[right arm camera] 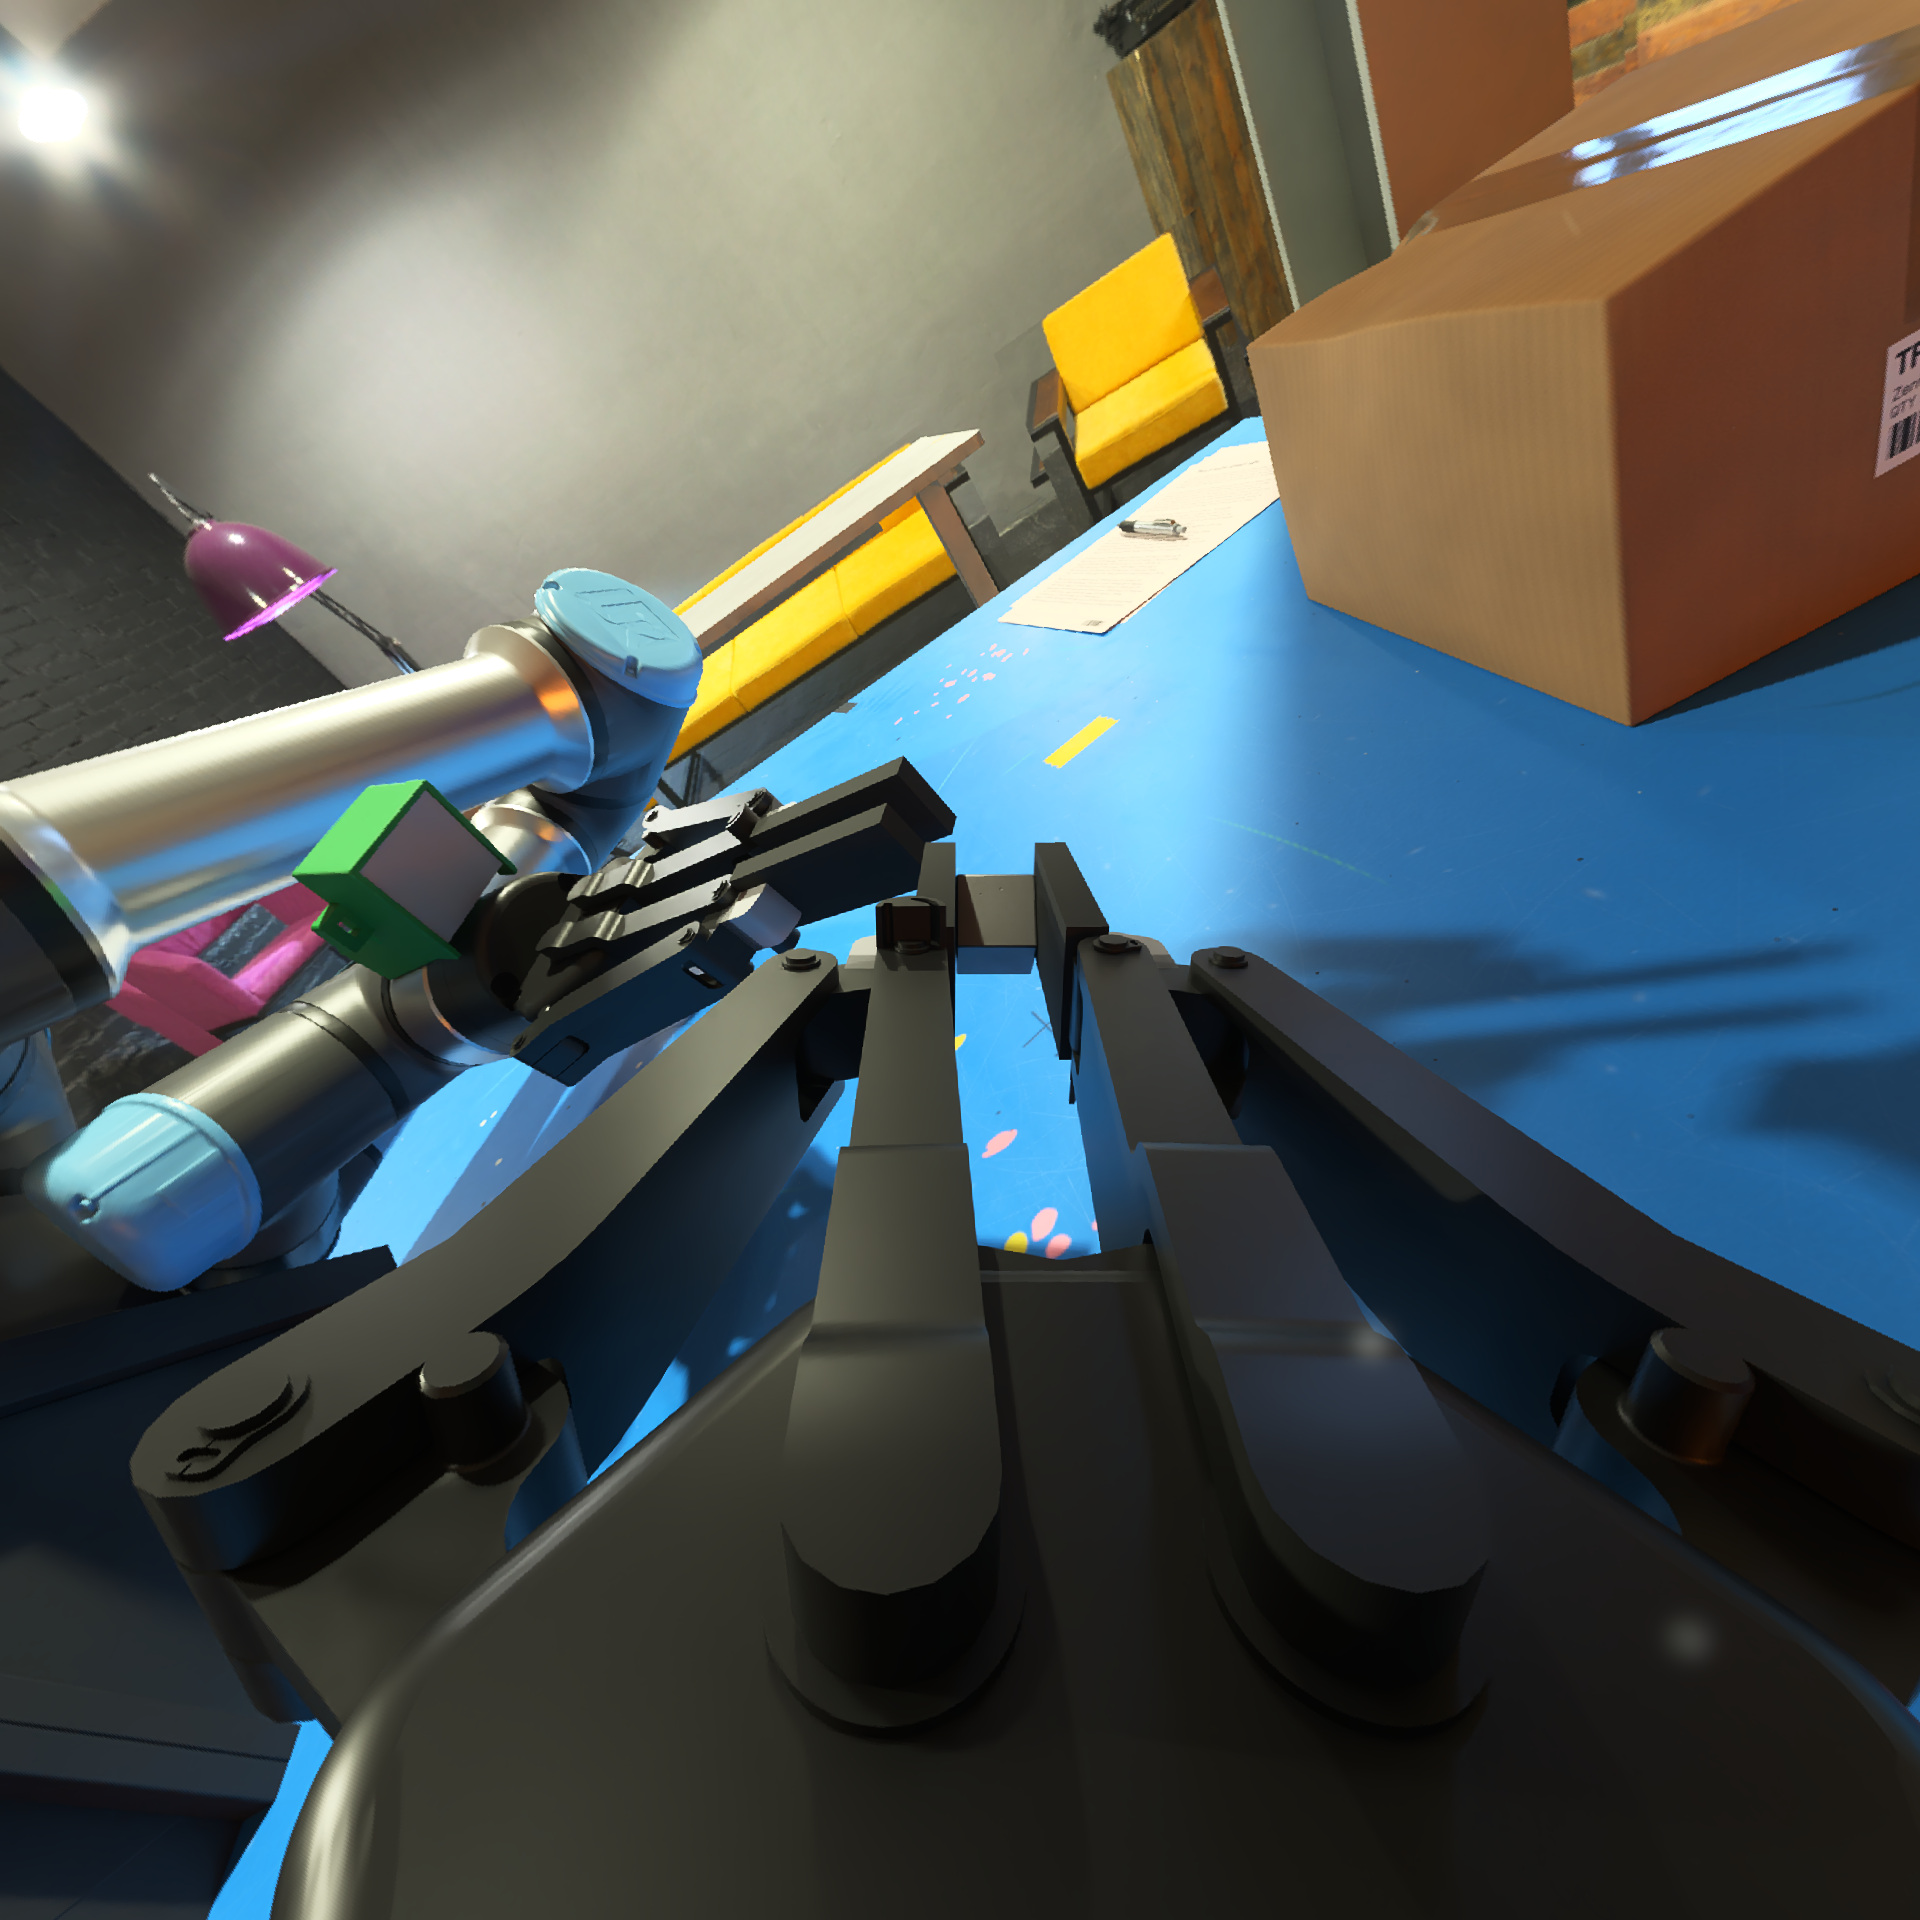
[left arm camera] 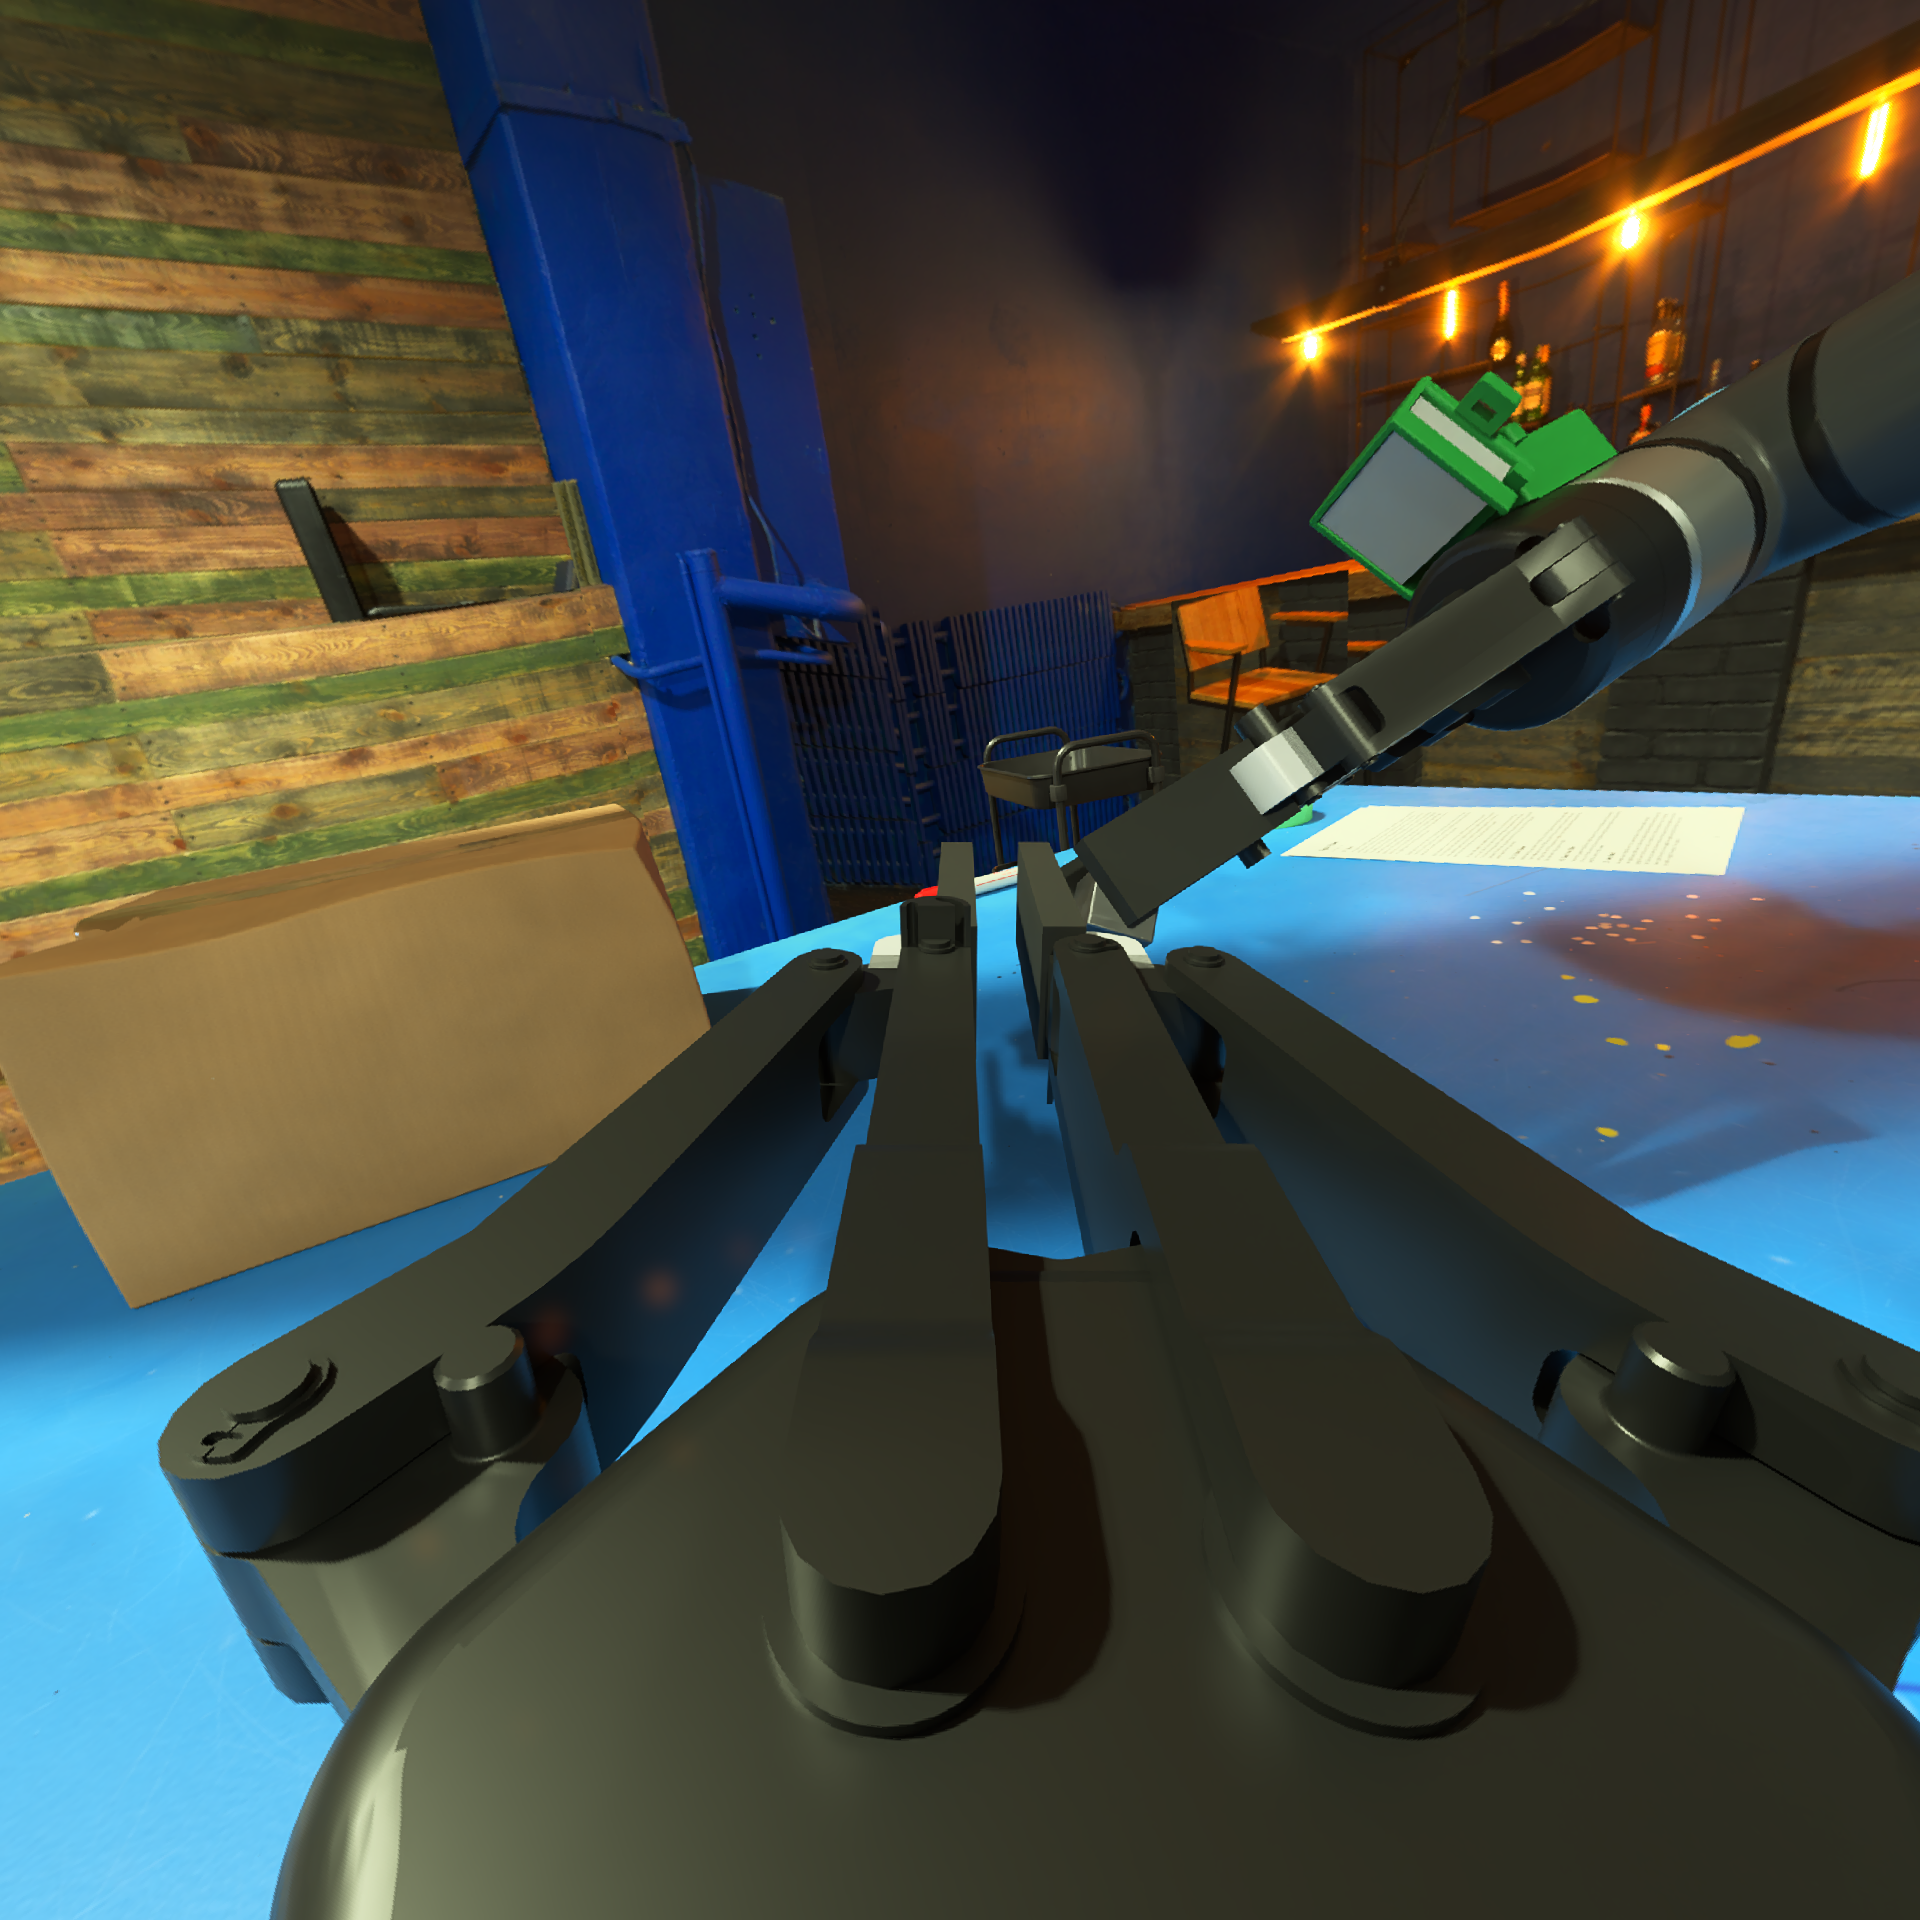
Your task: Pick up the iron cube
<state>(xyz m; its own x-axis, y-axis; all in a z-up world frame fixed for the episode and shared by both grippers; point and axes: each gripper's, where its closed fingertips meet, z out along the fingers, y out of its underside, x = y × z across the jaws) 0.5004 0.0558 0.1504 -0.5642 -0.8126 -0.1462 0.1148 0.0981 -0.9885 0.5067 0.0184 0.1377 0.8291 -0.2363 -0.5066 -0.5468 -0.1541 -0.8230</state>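
Note:
The iron cube (right arm camera: 995,912) is a small dark metal block clamped between the fingertips of my right gripper (right arm camera: 995,878), low over the blue table (right arm camera: 1455,935). In the left wrist view the right gripper (left arm camera: 1120,896) reaches in from the right, and only a grey corner of the cube (left arm camera: 1114,914) shows between its pads. My left gripper (left arm camera: 995,875) is shut and empty, with its tips just left of the cube. It also shows in the right wrist view (right arm camera: 914,805), close beside the right gripper's left finger.
A large cardboard box (left arm camera: 343,1039) stands on the table left of the left arm; it also shows in the right wrist view (right arm camera: 1610,436). A paper sheet (left arm camera: 1517,836) lies farther off, with a pen (right arm camera: 1151,528) on it. A yellow strip (right arm camera: 1081,741) marks the table.

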